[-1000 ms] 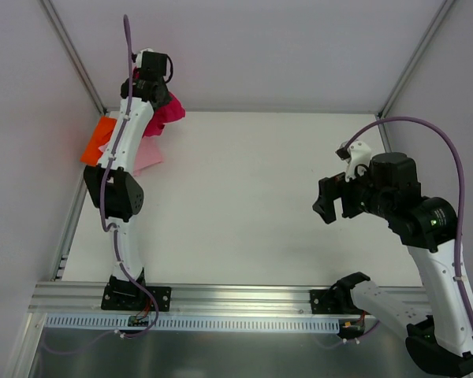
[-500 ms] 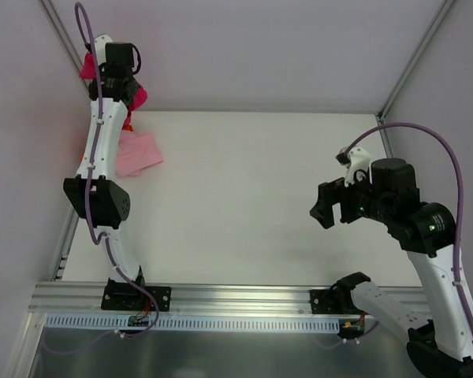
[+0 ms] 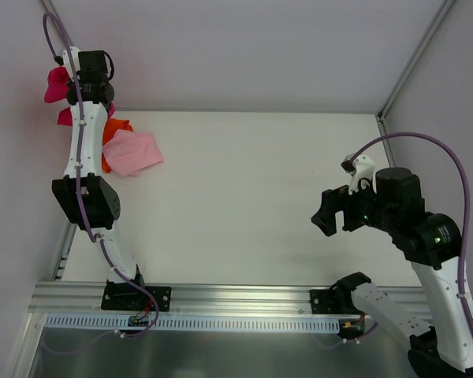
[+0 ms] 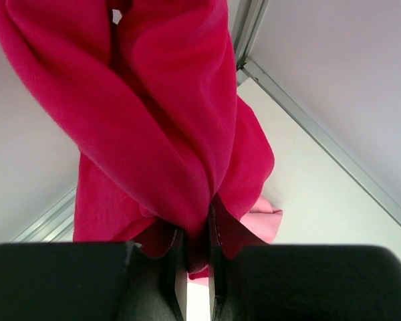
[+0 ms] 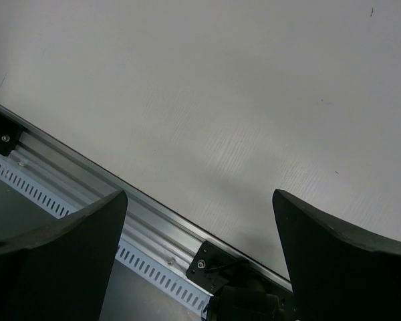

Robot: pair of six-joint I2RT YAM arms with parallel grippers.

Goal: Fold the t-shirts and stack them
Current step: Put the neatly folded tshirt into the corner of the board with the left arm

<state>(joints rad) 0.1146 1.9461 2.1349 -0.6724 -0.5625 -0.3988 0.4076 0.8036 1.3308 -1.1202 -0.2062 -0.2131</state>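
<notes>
T-shirts lie far from the worktop's (image 3: 252, 181) near right edge, where the right end effector (image 3: 325, 214) hangs spread, empty. At the far left corner the pink t-shirt (image 3: 134, 152) touches the orange t-shirt (image 3: 120, 124); above them the left end effector (image 4: 192, 244) pinches the crimson t-shirt (image 4: 154, 134) aloft, likely to let it hang open.

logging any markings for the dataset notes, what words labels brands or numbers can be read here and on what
None can be read.
The crimson shirt, pink shirt and orange shirt are plain, with no print or tag showing.
The table and the slotted rail bear no lettering.
The left arm and right arm show no legible label.
</notes>
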